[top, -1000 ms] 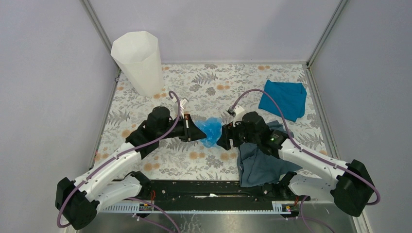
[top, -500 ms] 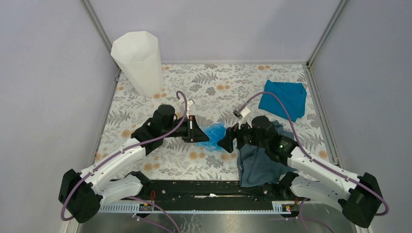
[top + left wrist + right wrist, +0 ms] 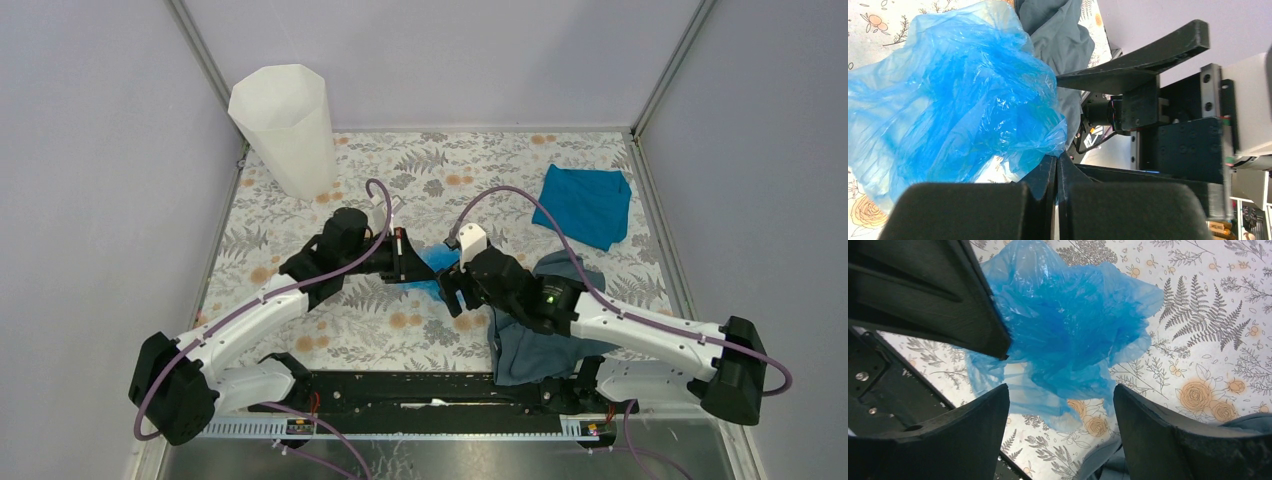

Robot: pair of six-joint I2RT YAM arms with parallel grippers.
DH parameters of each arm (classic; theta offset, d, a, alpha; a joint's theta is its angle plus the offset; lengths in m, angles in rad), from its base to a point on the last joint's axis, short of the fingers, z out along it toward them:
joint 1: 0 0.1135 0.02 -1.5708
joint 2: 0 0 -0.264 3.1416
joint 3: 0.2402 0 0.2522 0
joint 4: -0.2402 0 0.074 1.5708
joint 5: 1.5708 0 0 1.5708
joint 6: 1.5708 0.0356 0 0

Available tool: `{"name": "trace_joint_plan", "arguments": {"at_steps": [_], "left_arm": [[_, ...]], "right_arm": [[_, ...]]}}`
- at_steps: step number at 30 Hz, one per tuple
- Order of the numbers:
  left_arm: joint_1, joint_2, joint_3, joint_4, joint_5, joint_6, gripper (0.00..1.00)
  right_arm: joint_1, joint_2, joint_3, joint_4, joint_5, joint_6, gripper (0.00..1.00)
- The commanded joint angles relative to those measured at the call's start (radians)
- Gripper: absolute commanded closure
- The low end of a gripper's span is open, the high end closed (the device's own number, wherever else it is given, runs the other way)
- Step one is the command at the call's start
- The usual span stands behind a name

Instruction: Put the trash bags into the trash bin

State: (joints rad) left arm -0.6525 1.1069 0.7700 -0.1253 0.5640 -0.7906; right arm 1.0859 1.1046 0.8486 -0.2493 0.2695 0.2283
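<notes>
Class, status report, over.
Left gripper shut on translucent light-blue plastic bag. Right gripper open. Bag not yet in tall white faceted bin. Dark grey cloth lies nearby.

- From above, the trash bag (image 3: pixel 431 270) shows only as a small blue patch; the left arm (image 3: pixel 250 320) and right arm (image 3: pixel 640 328) hide the rest.
- The right arm also covers part of the dark grey-blue cloth (image 3: pixel 515 352).

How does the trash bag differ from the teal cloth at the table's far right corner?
The trash bag is thin, glossy, see-through film; the teal cloth is opaque and matte. The trash bag is bunched up and pinched in the left gripper; the teal cloth lies spread out, with no gripper near it. Both are blue.
</notes>
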Motion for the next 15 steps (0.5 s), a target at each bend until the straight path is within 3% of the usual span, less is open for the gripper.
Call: {"name": "trace_joint_plan", "arguments": {"at_steps": [1, 4, 5, 6, 8, 11, 15], "left_arm": [[0.004, -0.015, 0.031, 0.045, 0.0, 0.005, 1.0], [0.004, -0.023, 0.025, 0.036, -0.001, 0.015, 1.0], [0.004, -0.024, 0.027, 0.025, -0.002, 0.022, 1.0], [0.004, -0.025, 0.031, 0.008, -0.007, 0.033, 1.0], [0.004, -0.034, 0.046, -0.051, -0.042, 0.068, 1.0], [0.004, -0.077, 0.061, -0.152, -0.194, 0.115, 1.0], [0.004, -0.18, 0.017, -0.148, -0.286, 0.13, 0.97]], "right_arm": [[0.01, 0.045, 0.013, 0.102, 0.071, -0.003, 0.19], [0.01, 0.058, -0.014, 0.182, 0.08, 0.005, 0.31], [0.01, 0.061, -0.022, 0.194, 0.086, 0.006, 0.42], [0.011, 0.061, -0.023, 0.196, 0.089, 0.01, 0.63], [0.01, 0.047, -0.031, 0.181, 0.087, 0.027, 0.83], [0.01, -0.005, -0.072, 0.191, 0.075, 0.065, 0.99], [0.002, -0.048, -0.1, 0.209, 0.08, 0.157, 1.0]]}}
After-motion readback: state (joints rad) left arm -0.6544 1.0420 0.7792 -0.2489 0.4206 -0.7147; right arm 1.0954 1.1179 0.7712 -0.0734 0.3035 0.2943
